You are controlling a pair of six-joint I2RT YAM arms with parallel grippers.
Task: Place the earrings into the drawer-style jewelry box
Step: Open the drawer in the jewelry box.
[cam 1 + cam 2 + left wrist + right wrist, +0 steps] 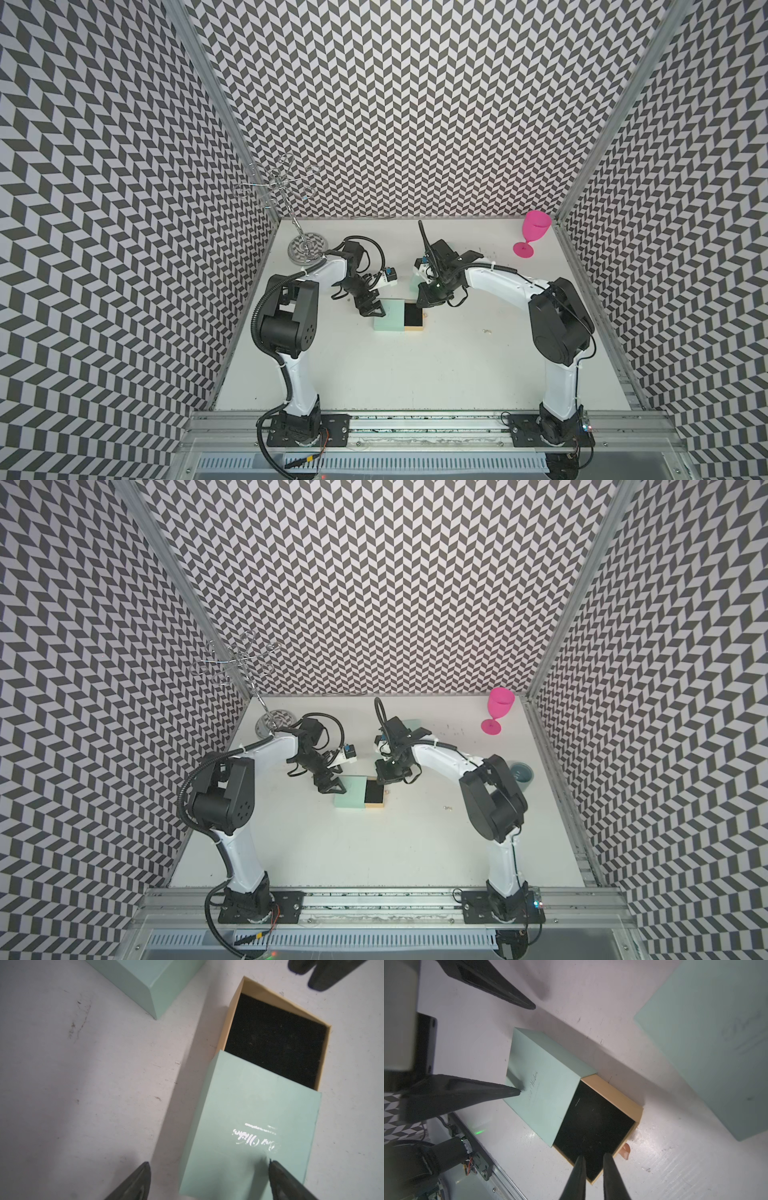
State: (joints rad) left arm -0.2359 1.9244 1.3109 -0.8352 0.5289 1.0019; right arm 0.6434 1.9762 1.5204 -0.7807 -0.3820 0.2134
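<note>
My left claw (pixel 207 1162) stood spread wide over the mint-green jewelry box (pixel 390 314). One fingertip (pixel 278 1174) pressed on the top of the sleeve by the silver lettering. The other hung over the bare table (pixel 374 374) just beside the box, so the claw gripped nothing. The tan drawer (pixel 276 1043) was slid out of the sleeve on the side toward my right arm, its black foam lining laid bare. My right claw (pixel 593 1155) hovered over the outer end of that drawer with its jaws only narrowly parted, and I could see nothing between them. A small orange pull tab (pixel 625 1151) stuck out from the drawer's end, close to those fingers. In both top views the earrings (pixel 485 331) (pixel 447 808) showed as a tiny silvery cluster on the table, well apart from the box and nearer my right arm's elbow. A thin pale fleck lay on the foam, too small for me to make out. A second mint-green box (pixel 149 980) sat near the first, farther back. A pink goblet (pixel 536 226) and a wire stand (pixel 305 249) stood upright at the two far corners.
</note>
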